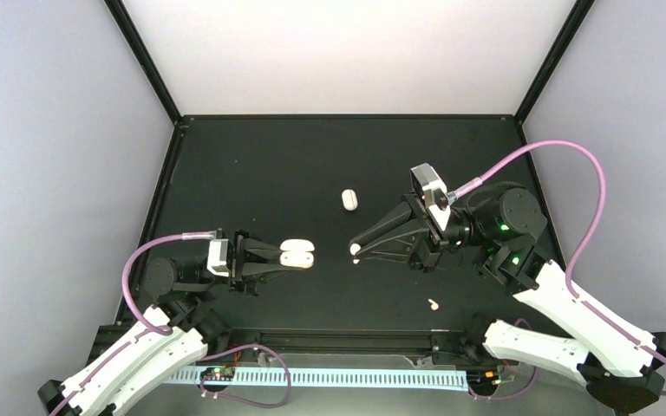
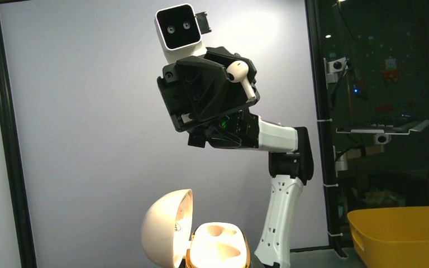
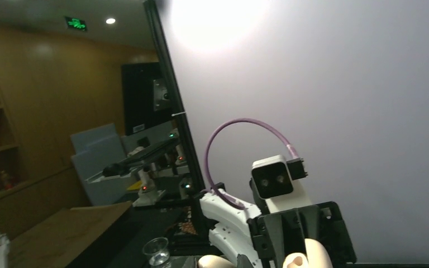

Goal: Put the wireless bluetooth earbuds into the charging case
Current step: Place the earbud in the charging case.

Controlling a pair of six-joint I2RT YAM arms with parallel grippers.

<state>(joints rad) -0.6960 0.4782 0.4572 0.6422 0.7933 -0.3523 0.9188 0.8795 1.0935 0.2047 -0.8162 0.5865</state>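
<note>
Charging case (image 1: 297,254) pinched in left jaws over the desk (image 1: 251,165), earbud (image 1: 355,250) nipped in right jaws near it (second earbud (image 1: 434,304) loose by front edge); left wrist: lid (image 2: 165,223) open, wells (image 2: 220,243) empty; right wrist: case at bottom edge.

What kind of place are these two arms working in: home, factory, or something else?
Probably a robotics lab. The black table sits inside a booth of plain grey panels on a black frame. Beyond it, the right wrist view shows wooden shelving and a green exit sign.
</note>
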